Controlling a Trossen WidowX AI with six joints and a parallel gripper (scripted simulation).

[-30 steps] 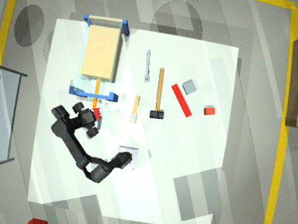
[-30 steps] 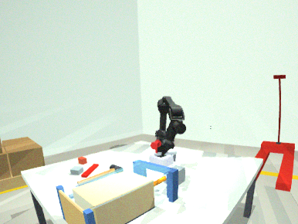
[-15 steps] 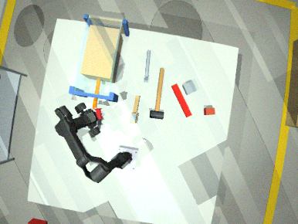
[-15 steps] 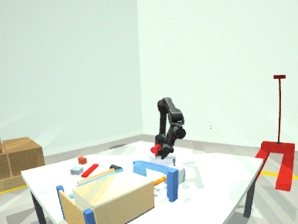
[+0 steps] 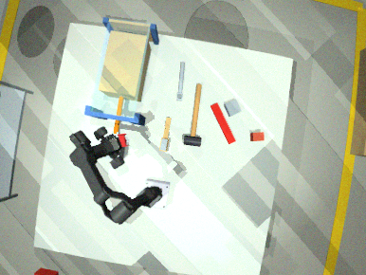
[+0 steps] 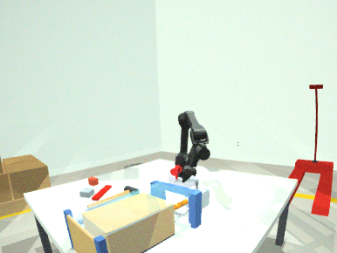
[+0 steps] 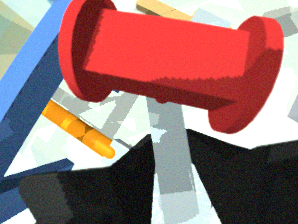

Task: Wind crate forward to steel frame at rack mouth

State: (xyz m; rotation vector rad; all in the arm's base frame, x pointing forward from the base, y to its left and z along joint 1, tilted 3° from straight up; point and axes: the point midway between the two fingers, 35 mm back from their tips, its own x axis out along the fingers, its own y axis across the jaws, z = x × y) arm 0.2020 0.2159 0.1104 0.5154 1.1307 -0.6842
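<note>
Bending out from its base plate (image 5: 165, 185) on the tabletop (image 5: 213, 204) (image 6: 253, 183), our black arm (image 5: 92, 177) (image 6: 184, 137) reaches across to the blue steel frame (image 5: 105, 115) (image 6: 176, 188) (image 7: 30, 75) at the mouth of the rack. In the exterior view its upper links stand tall and fold over at the top, and the wrist drops low, close above the winch (image 6: 202, 198).

We have the gripper (image 5: 117, 151) (image 6: 182, 174) (image 7: 168, 136) closed on the winch handle (image 5: 122, 140) (image 6: 175, 171) (image 7: 167, 50), pinching its grey bar between the black fingers. The handle's red spool-shaped grip, flanged at both ends, lies across the upper part of the wrist view, just beyond the fingertips. We cannot tell whether the square key sits fully down in the winch's hole.

The orange strap (image 5: 118, 114) (image 6: 181, 203) (image 7: 77, 127) runs from the crate (image 5: 124, 64) (image 6: 131, 218) beneath the frame's crossbar and ends near the gripper. We see the crate on the far side of that frame from the gripper, inside the clear-panelled cubby, looking flat, with a gap between its front and the crossbar.

Off to the side, we have the hammer (image 5: 195, 111) (image 6: 111, 197) and the red bar (image 5: 223, 123) (image 6: 101, 192) lying well apart from the gripper.
</note>
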